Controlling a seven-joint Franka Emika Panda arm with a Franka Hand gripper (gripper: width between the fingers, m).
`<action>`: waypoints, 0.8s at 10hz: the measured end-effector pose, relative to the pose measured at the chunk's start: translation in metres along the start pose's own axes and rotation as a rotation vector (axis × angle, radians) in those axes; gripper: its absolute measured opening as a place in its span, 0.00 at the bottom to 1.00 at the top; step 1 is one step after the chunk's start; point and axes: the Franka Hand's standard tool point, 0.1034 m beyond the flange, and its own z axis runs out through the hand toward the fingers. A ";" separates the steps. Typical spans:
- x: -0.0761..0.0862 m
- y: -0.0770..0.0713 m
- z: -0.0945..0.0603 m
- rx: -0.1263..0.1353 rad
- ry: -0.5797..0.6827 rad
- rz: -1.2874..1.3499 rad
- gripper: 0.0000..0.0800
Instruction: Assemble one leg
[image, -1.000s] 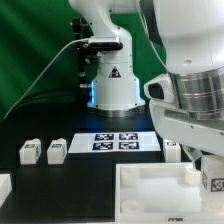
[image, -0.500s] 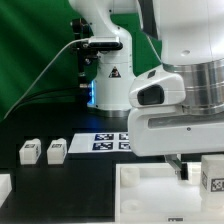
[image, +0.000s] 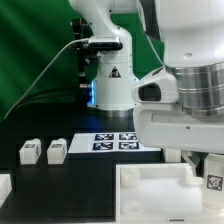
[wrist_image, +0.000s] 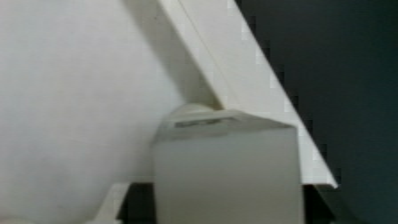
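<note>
My gripper (image: 207, 166) is closing on a small white leg (image: 213, 181) with a black-and-white tag. The leg is over the large white tray (image: 150, 196), at the tray's corner on the exterior view's right. In the wrist view the leg (wrist_image: 222, 160) stands between my dark fingers (wrist_image: 135, 205). The tray's flat face (wrist_image: 71, 90) and its slanted rim (wrist_image: 222, 60) lie right behind the leg. I cannot tell whether the leg touches the tray. Two more tagged legs (image: 30, 151) (image: 56, 150) stand on the black table at the exterior view's left.
The marker board (image: 115, 141) lies flat behind the tray, in front of the arm's white base (image: 110, 85). Another white part (image: 5, 186) sits at the lower left edge. A green backdrop hangs behind, and a cable runs to the base.
The arm has shifted between frames. The leg turned in place and is now over the tray's corner. The legs at the left have not moved.
</note>
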 end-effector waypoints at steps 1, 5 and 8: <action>0.000 0.000 0.000 0.003 0.000 0.109 0.37; 0.013 0.006 0.001 0.169 -0.013 0.702 0.37; 0.010 0.007 0.003 0.236 -0.092 1.078 0.37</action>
